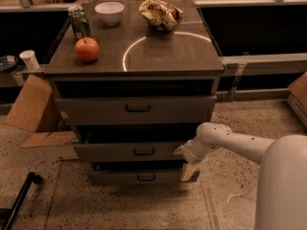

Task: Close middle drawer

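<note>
The middle drawer [129, 152] is the second of three grey-brown fronts on the cabinet, with a small dark handle [144, 151] at its centre. It stands partly pulled out, with a dark gap above it. My gripper [184, 161] is at the right end of the middle drawer's front, against or very close to it, low at the cabinet's front right corner. My white arm [240, 145] reaches to it from the lower right. The top drawer [136, 109] and bottom drawer [144, 177] also show.
On the cabinet top stand a red apple [87, 49], a green can [78, 22], a white bowl [109, 11] and a crumpled chip bag [160, 13]. Cardboard [31, 104] and a white cup [29, 59] are at the left. A black pole [19, 200] lies on the floor at lower left.
</note>
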